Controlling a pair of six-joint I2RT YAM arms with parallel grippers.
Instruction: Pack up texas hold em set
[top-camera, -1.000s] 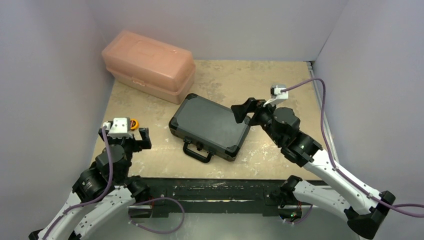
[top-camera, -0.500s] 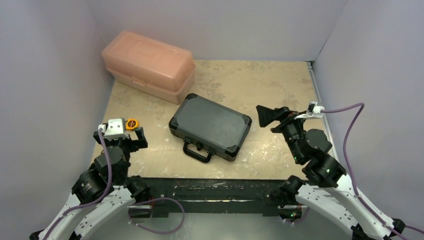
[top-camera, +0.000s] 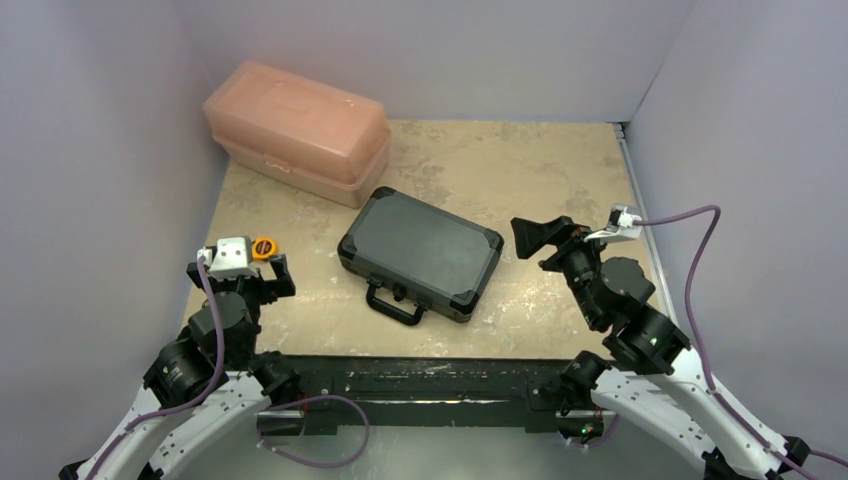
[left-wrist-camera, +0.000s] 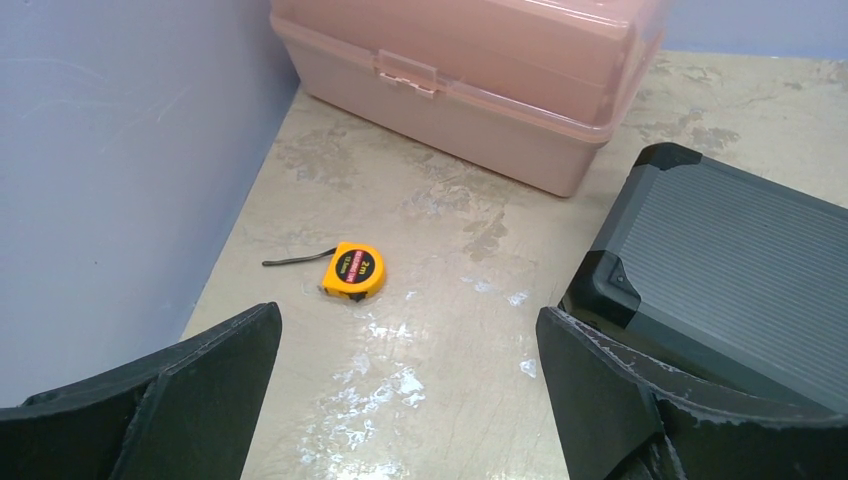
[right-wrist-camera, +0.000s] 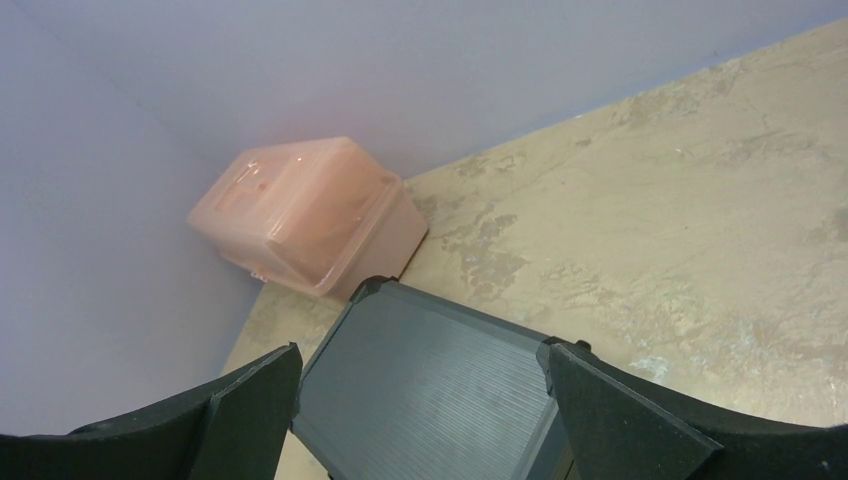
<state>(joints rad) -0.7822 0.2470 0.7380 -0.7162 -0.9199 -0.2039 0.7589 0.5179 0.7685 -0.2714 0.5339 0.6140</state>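
Now, case (top-camera: 420, 252): shut, flat at mid-table, handle toward me, clear of both my grippers.
Left gripper (left-wrist-camera: 405, 320): fingers spread wide, holding nothing, near the table's left edge.
Right gripper (right-wrist-camera: 420, 352): fingers spread wide, holding nothing, near the case's right corner.
Tape (left-wrist-camera: 354, 272): close to the left wall.
Box (top-camera: 300, 130): back-left corner.
Room: table (top-camera: 540, 165) stretches behind and right of the case to the walls.

Lab robot cell: bare lilac walls (top-camera: 430, 50) box a tabletop (top-camera: 520, 160)
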